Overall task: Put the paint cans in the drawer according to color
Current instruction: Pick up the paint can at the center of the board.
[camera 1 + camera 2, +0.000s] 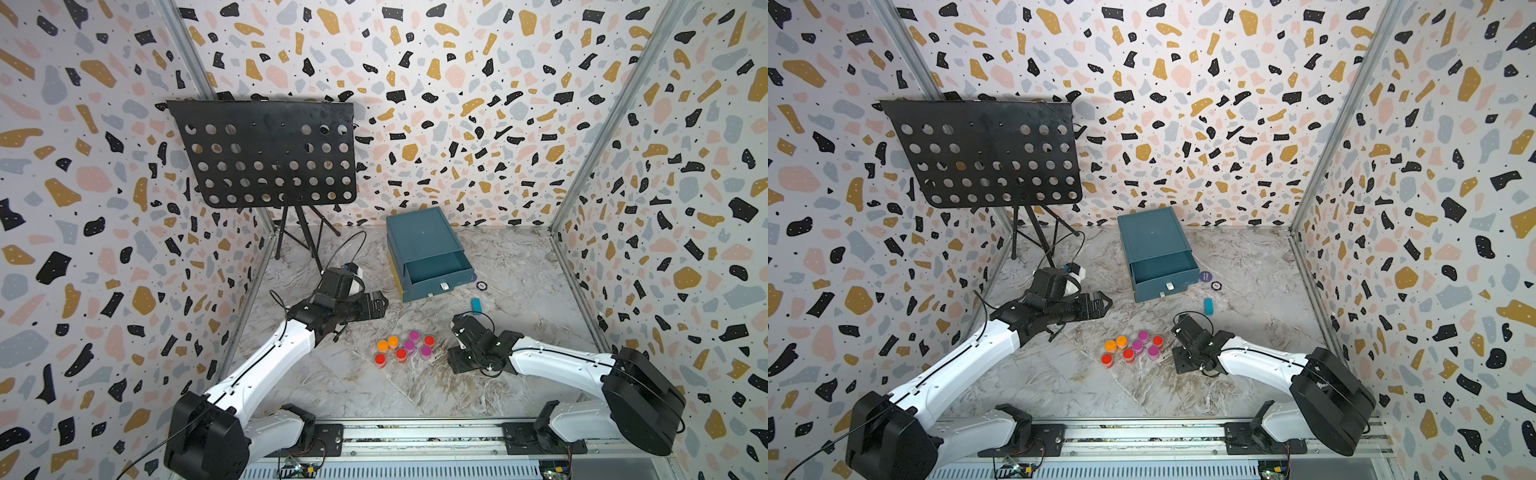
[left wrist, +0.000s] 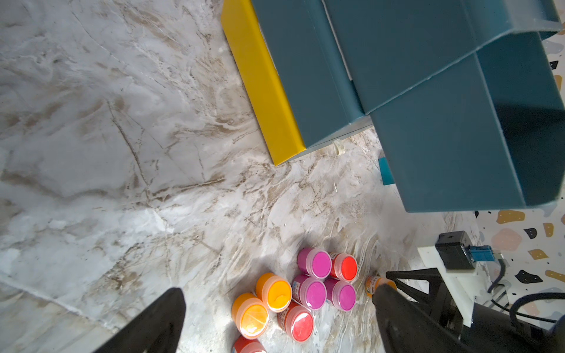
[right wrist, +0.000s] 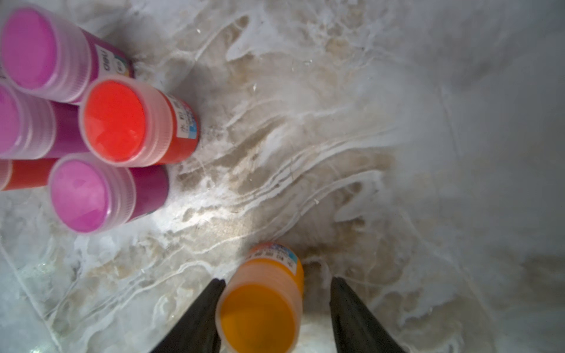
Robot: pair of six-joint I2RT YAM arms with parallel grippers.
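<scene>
Paint cans [image 1: 409, 345] stood upright in a tight cluster on the marble tabletop [image 1: 519, 282]. There were eight of them, two orange, three red and three magenta, and several touched. A ninth, the orange can [image 3: 260, 305], stood alone just beside the cluster on the side toward the right arm, under the right claw [image 3: 276, 280]. That claw straddled it from above with its jaws parted. One finger lay against or very near the lid's ribbed side and the other stood clear with a gap showing, so nothing was gripped. The left claw [image 1: 382, 304] hung released, jaws spread wide with nothing between them, near the front left corner of the drawer chest [image 1: 419, 237]. The chest's top drawer [image 1: 434, 266] was pulled out, its teal floor showing. A small teal block [image 1: 476, 305] lay between the chest and the right arm.
</scene>
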